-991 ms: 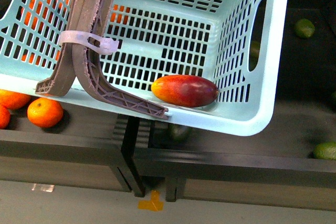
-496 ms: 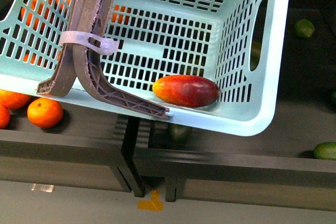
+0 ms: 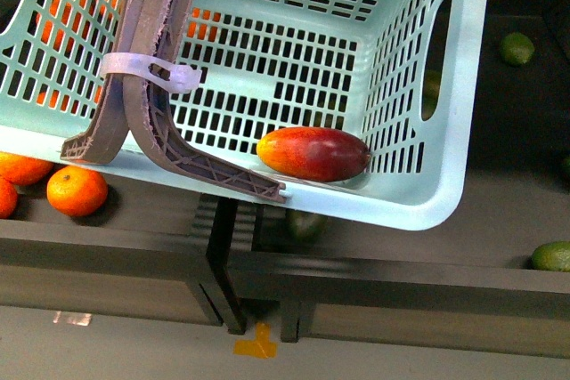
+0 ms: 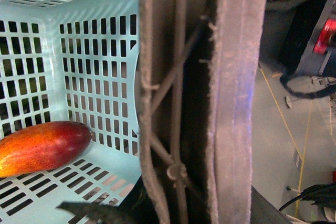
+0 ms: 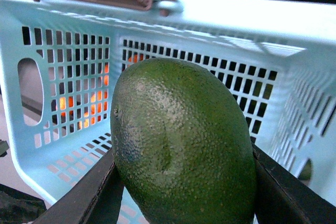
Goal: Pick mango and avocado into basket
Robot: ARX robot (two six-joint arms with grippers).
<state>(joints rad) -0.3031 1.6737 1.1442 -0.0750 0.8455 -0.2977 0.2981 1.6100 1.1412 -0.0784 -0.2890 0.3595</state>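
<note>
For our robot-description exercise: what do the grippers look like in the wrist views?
The right gripper has matte black fingers, flat and straight-edged, with no markings or cables visible. Of the left gripper only a dark sliver shows; the front view shows neither arm.

The left side of the basket's (image 3: 419,213) opening is barred by the raised brown-grey handle (image 3: 150,42), and the near right corner of the floor is taken up by 1 mango (image 3: 313,153), while open slotted floor is seen behind and left of that fruit.
</note>
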